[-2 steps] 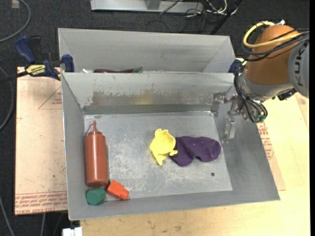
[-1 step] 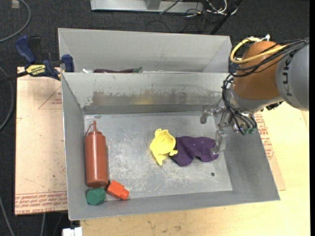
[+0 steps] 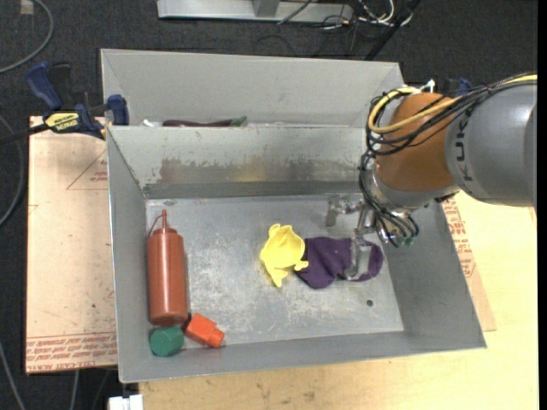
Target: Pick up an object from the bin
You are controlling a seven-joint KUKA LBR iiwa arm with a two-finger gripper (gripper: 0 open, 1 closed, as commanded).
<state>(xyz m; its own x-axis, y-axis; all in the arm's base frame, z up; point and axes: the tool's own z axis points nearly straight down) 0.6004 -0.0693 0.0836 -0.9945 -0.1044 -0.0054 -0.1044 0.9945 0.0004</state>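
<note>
Camera view: claw (image 3: pixel 360 259) down on purple cloth (image 3: pixel 329 265), right of centre on bin (image 3: pixel 239 314) floor, cloth touching yellow lump (image 3: pixel 282 253); released or clenched, cannot tell; best gather purple alone, lift straight up

Letters "KU" on grey arm (image 3: pixel 500 148)
</note>
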